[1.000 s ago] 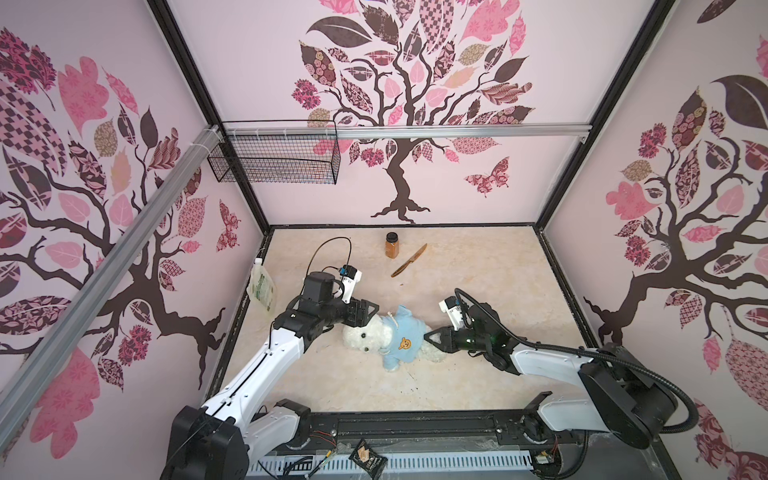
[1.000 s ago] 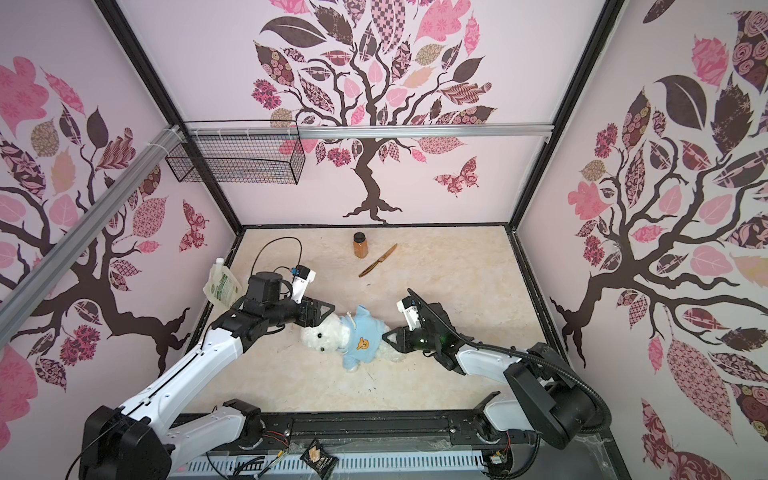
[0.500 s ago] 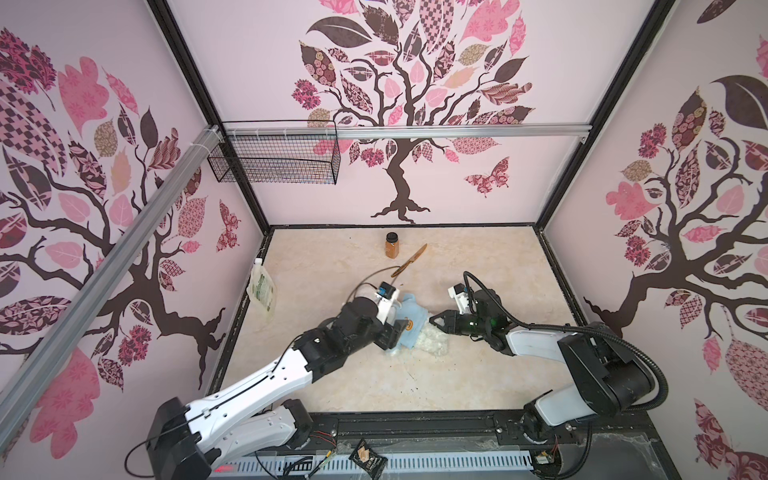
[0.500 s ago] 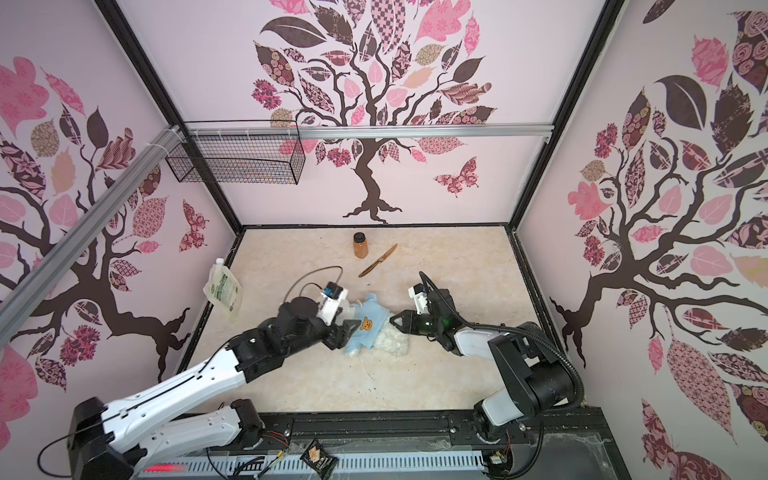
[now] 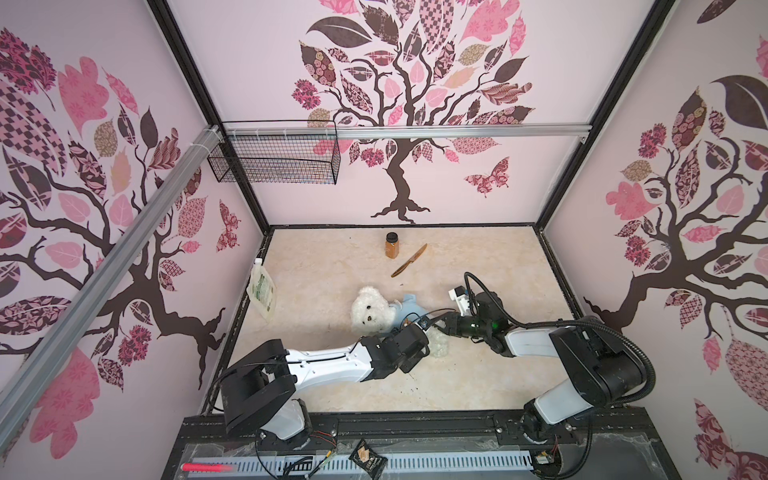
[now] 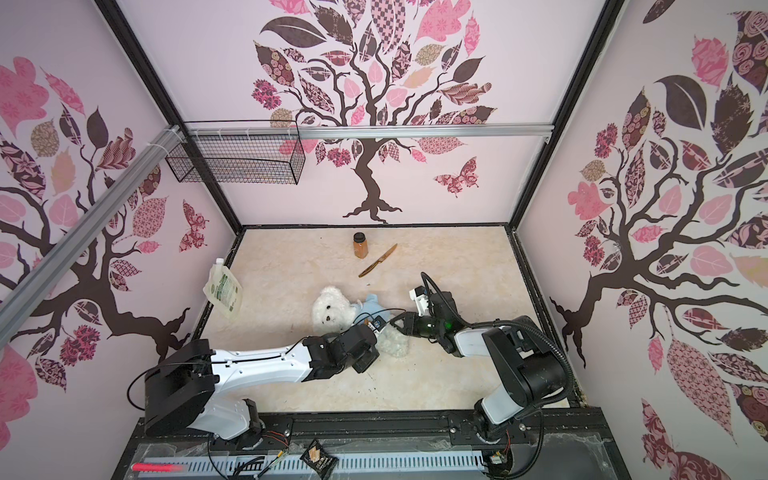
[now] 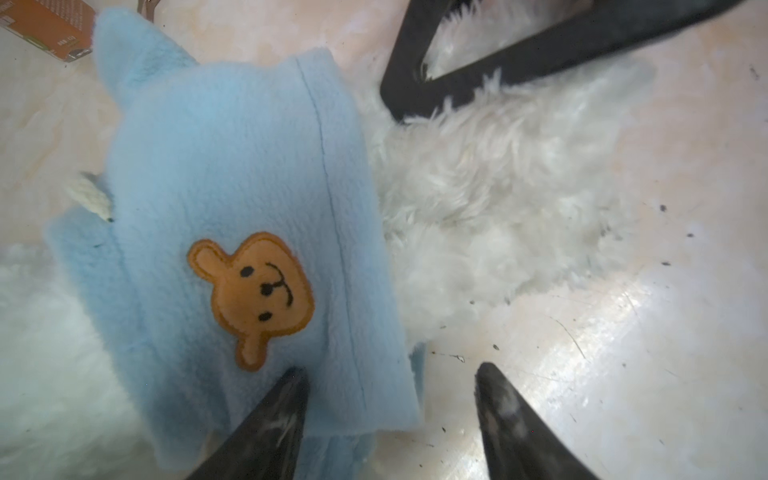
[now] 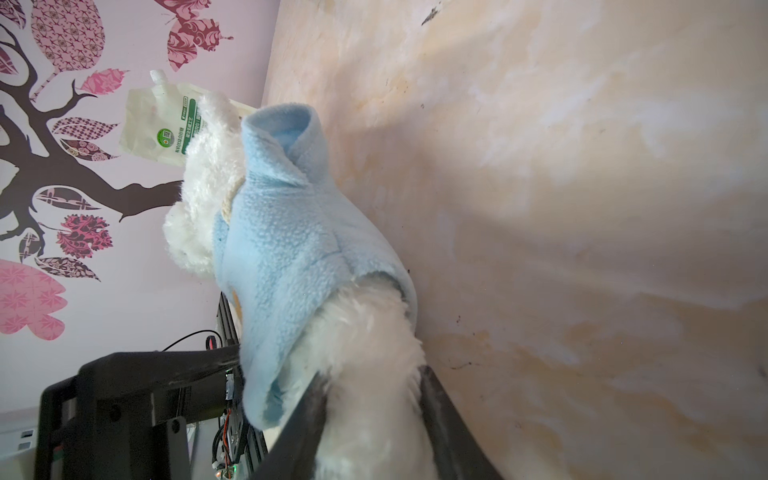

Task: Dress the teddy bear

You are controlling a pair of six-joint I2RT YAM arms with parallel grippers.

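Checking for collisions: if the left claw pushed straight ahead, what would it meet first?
Likely the hem of the light blue shirt, then the teddy bear; depth unclear.

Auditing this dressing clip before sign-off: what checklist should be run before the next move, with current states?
1. Head through collar: teddy bear head is free of the light blue shirt: ok.
2. Arm through sleeve: no paw shows at its opening: cannot tell.
3. Hem snug: one side gapes off the fur: not ok.
4. Left gripper: jaws open, one tip on the shirt: ok.
5. Right gripper: jaws closed on the bear's lower-body fur: ok.
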